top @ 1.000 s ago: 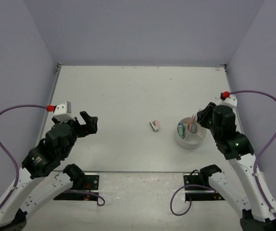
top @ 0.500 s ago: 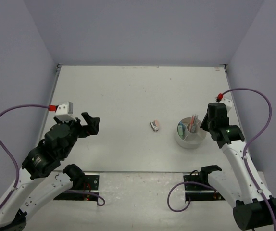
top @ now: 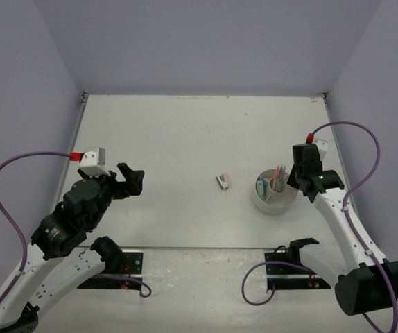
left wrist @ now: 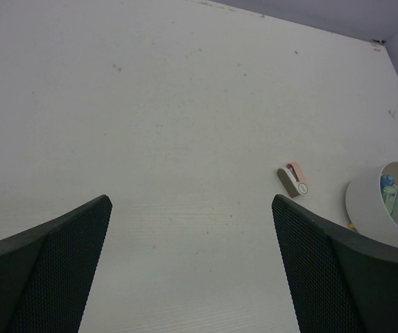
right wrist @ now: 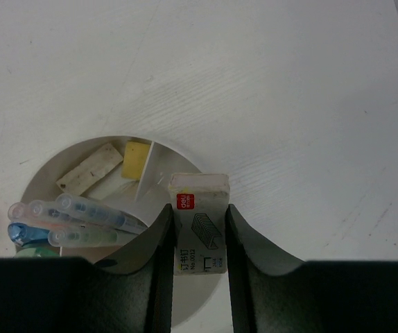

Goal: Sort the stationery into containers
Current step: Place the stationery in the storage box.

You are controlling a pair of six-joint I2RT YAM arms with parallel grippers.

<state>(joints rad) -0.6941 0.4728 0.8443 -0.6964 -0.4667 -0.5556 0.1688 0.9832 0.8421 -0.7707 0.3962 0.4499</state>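
Over on the right side, the right jaws are pinching a small white staple box (right wrist: 199, 229) with a red label, one jaw pressing on each long side. They are holding it over the round white organizer (right wrist: 60, 156), above the section that lies just to the right of an inner divider (right wrist: 147, 170) as the wrist camera sees it. I cannot tell whether the box is touching the rim. In the section on the other side of that divider, a tan block (right wrist: 89, 168) and a yellow block (right wrist: 136, 159) are lying side by side. Beside them, a few pens (right wrist: 81, 211) with clear caps, blue and green inside, are leaning together.

The left jaws are standing wide apart and gripping nothing, their dark mesh-faced fingers (left wrist: 53, 270) hanging above the bare left part of the tabletop (top: 185, 132), well apart from the organizer (top: 272, 205).

Between the two arms, a small pink and grey piece (top: 223, 181) is lying flat on the tabletop, near the organizer's left side but not touching it.
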